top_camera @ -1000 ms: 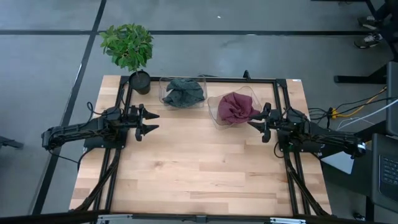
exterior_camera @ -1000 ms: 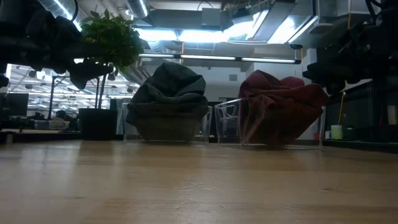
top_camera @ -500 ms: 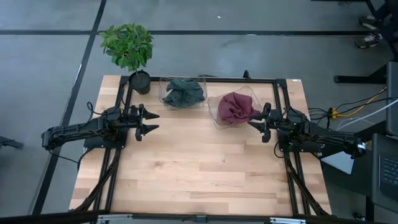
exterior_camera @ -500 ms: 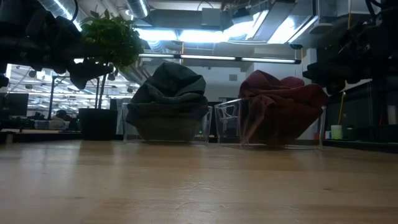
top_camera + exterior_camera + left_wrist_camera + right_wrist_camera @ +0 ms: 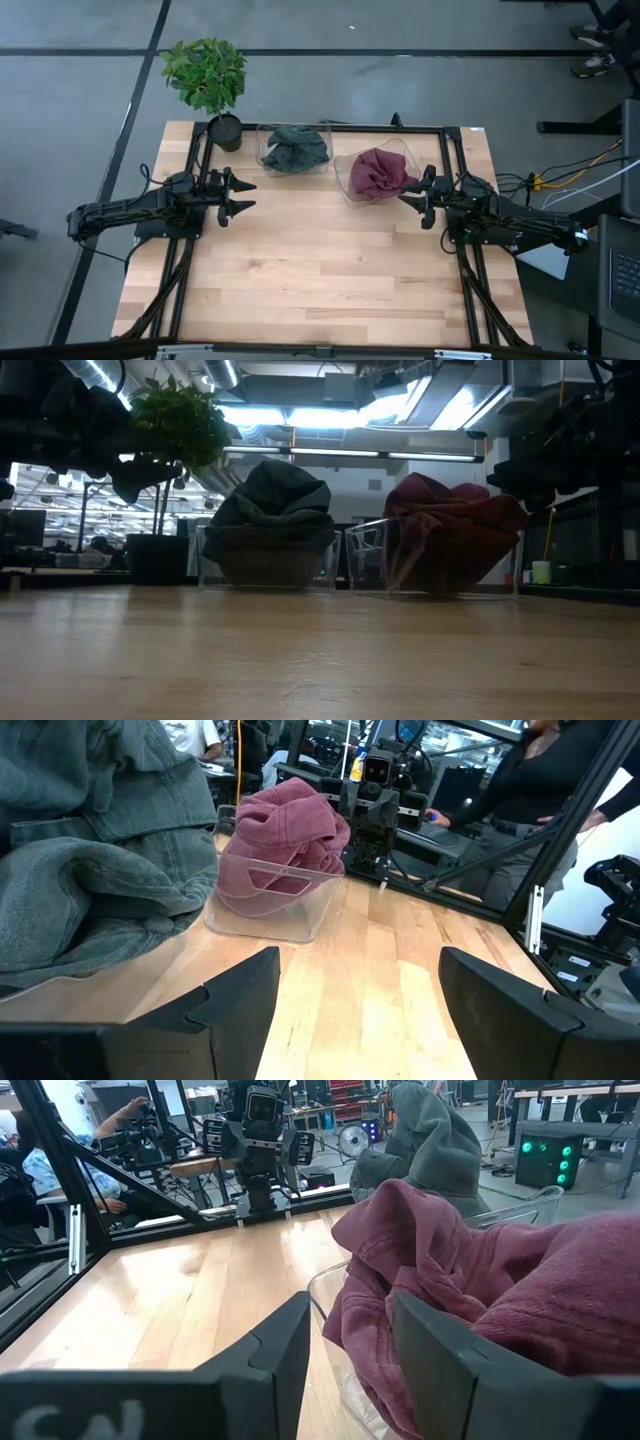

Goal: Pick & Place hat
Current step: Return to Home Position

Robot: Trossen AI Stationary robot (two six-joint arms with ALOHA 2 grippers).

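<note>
You're in a robotics lab — an open industrial hall. Along the top of the low view run exposed ducts (image 5: 95, 372) and strip lights (image 5: 330, 415). The high view shows bare concrete floor (image 5: 80, 90) around the wooden table (image 5: 320, 270) and loose cables (image 5: 590, 160) at right — a person (image 5: 540, 770) stands among equipment benches behind.

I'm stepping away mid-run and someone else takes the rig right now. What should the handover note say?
Left tool: open, empty, over the left side of the table.
Right tool: open, empty, beside the right bin.
A dark cloth lies in the left bin; the red cloth lies in the right bin.
Done: every cloth in view is binned.
Left: only parking both arms at home, if they are not there yet.
</note>
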